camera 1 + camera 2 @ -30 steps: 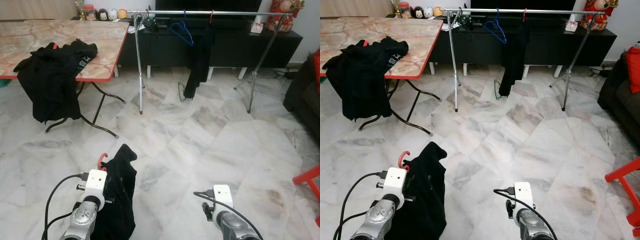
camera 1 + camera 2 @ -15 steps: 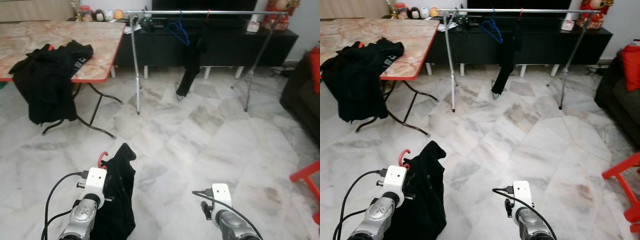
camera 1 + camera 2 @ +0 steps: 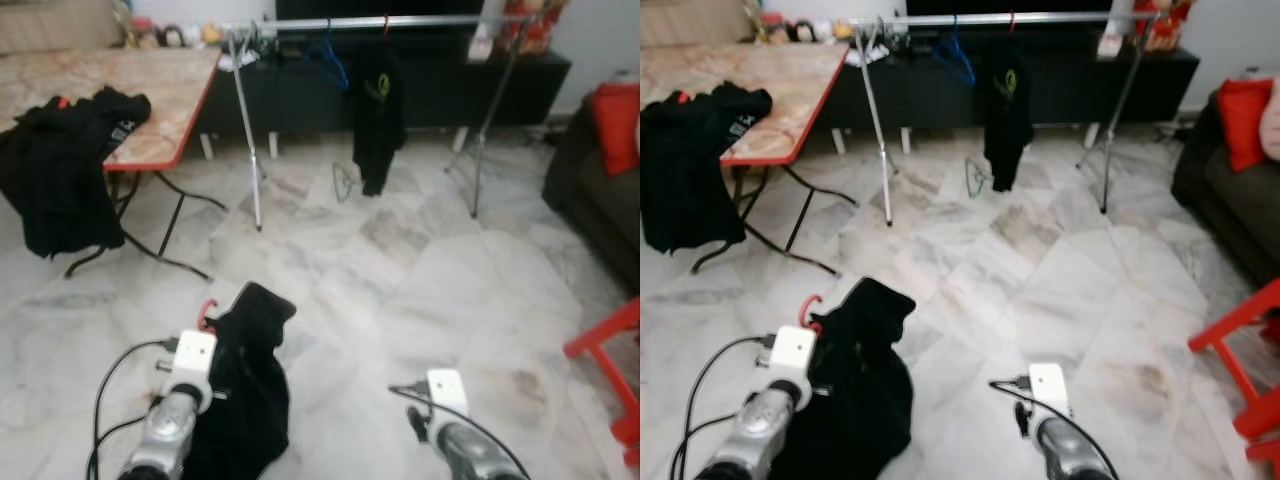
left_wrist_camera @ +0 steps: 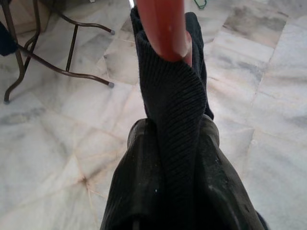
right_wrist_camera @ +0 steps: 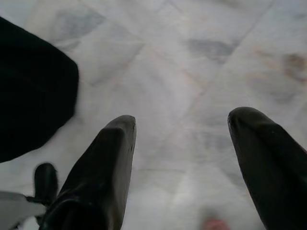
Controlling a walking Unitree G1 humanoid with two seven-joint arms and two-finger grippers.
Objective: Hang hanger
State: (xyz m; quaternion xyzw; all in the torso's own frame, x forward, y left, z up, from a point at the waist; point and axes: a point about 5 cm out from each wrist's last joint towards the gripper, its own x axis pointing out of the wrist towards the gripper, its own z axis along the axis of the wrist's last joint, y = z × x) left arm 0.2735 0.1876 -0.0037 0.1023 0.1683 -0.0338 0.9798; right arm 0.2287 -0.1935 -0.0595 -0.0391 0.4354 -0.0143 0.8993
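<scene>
- Low at lower left, the left end effector (image 3: 205, 330) carries a red hanger (image 3: 206, 312) draped with a black garment (image 3: 245, 385) — its finger state cannot be told.
- Right end effector (image 5: 180, 158) — fingers spread wide, empty, lower right.
- Clothes rail (image 3: 400, 22) spans the top centre.

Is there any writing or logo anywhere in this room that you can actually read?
None can be read.
Yellow-green mark on the black garment on the rack: too blurred to read.
White print on the black clothes on the table: too small and blurred to read.
</scene>
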